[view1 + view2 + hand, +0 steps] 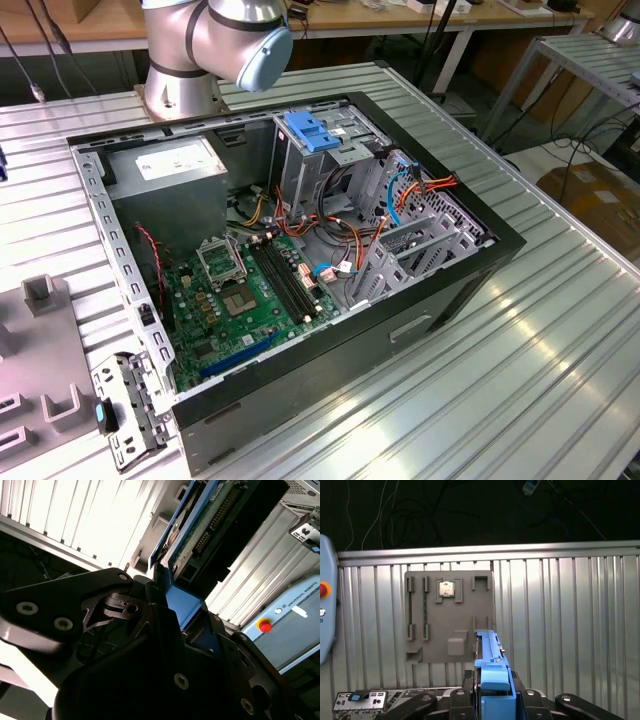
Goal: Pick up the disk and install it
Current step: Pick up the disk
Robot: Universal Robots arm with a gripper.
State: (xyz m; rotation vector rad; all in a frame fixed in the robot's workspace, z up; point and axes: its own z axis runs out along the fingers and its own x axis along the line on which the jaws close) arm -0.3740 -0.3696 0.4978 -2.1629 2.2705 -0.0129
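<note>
Second wrist view has the gripper (180,612) clamped on the disk (200,530), fingers (152,605) pinching its light blue rail (182,602) end, drive held edge-on in the air above the ribbed table (570,630) and its grey fixture tray (450,615). I judge it stiff, fairly heavy, shock-sensitive; the rails are the right hold, never the exposed circuit board (215,510). The open computer case (300,400) sits in the exterior view.

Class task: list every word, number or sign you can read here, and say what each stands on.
White label on the power-supply box: too small to read.
Grey pendant: one line of maker's print, a brand name, not quoted.
Disk, held in the gripper: no print readable.
</note>
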